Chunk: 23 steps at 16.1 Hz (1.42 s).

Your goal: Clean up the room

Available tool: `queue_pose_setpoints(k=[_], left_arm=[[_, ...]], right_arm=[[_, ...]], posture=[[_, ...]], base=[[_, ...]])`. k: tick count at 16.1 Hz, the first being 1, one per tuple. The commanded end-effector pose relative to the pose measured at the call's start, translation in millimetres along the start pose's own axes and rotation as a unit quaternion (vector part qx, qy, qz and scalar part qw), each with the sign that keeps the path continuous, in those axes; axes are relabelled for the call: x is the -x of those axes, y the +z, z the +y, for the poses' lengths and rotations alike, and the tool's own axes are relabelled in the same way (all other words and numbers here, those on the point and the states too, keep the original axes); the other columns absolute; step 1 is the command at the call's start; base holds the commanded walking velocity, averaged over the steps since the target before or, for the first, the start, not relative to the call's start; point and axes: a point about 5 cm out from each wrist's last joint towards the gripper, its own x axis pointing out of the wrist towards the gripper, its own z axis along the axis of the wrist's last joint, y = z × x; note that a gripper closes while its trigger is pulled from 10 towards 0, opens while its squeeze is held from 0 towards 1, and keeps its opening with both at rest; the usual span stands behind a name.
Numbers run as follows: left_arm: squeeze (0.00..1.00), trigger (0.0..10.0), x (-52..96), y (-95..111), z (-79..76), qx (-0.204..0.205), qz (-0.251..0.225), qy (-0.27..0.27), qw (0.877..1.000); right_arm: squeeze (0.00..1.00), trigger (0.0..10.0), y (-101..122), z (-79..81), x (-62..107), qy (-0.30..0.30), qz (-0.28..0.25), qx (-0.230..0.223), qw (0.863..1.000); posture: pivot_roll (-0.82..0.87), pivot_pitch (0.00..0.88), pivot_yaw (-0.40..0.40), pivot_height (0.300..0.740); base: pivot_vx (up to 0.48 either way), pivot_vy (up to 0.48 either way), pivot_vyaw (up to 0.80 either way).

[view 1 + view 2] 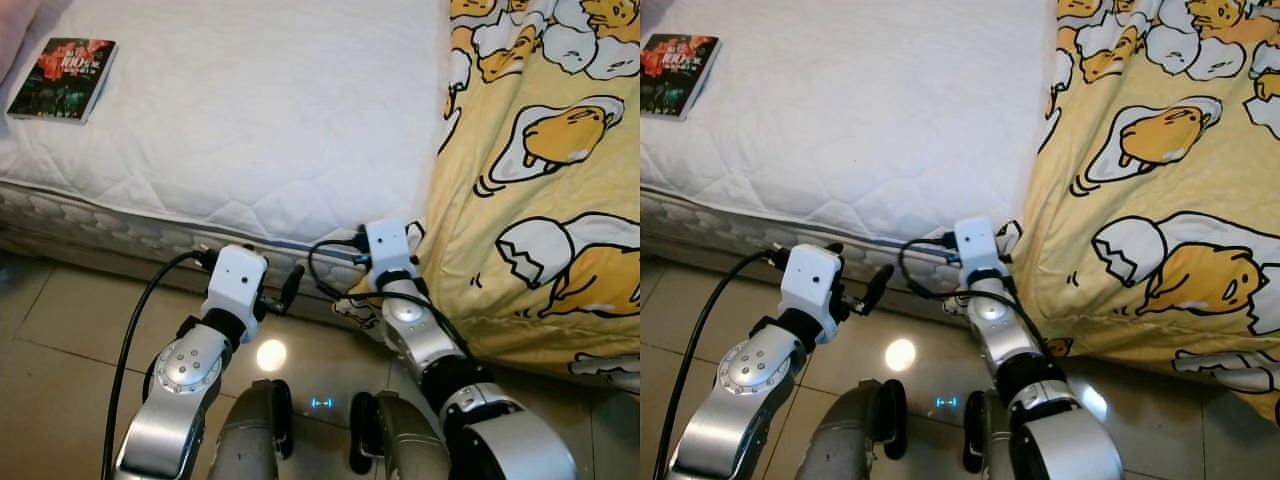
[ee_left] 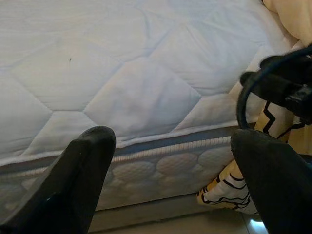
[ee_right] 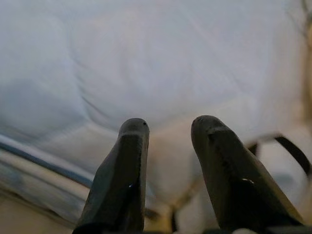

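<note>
Left fingers (image 2: 83, 170) and right fingers (image 3: 131, 165) apart at mattress (image 1: 250, 130) edge, book (image 1: 62, 79) well beyond.

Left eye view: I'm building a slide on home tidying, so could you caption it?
Both grippers raised at the edge of a white mattress, book far corner, egg-print blanket on the right.

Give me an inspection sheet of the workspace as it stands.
Surface: white quilted mattress, mostly bare.
Job's things: yellow egg-print blanket bunched on the robot's right side of the bed, hanging over the edge; book lying flat near the far left corner.
Clutter: nothing seen.
Grippers: left gripper open, empty, at the mattress edge; right gripper fingers apart, empty, by the blanket's edge.
Cables: black cable along the left arm; a loop at the right wrist.
Surroundings: tiled floor.
</note>
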Motion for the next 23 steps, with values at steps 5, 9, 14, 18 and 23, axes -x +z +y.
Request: queue_pose_setpoints(k=[5,9,14,18,23], left_arm=[[0.00,10.0,4.1,-6,-2.0,0.002,0.013,0.006,1.000],[0.00,10.0,1.5,-7,-4.3,0.004,0.012,0.001,1.000],[0.00,10.0,0.1,-7,-5.4,0.006,0.011,0.001,1.000],[0.00,10.0,0.4,-7,-6.9,0.008,0.011,0.001,1.000],[0.00,10.0,2.2,-8,-5.4,0.006,0.012,0.001,1.000]], right_arm=[[0.00,10.0,-24,-18.6,7.7,-0.073,0.045,0.011,0.996],[1.00,10.0,-47,-20.8,14.2,-0.058,0.125,0.010,0.990],[1.00,10.0,-57,-23.9,17.0,-0.043,0.159,0.026,0.986],[1.00,10.0,-61,-25.4,18.0,-0.048,0.185,0.010,0.982],[0.00,10.0,-72,0.6,27.3,0.033,0.242,-0.027,0.969]], posture=[[0.18,0.290,-0.005,0.699],[0.17,0.287,-0.003,0.699],[0.17,0.287,-0.009,0.699],[0.17,0.287,-0.012,0.699],[0.18,0.292,-0.011,0.699]], base=[[0.000,0.000,0.00],[0.000,0.000,0.00],[0.000,0.000,0.00],[0.000,0.000,0.00],[0.000,0.000,0.00]])
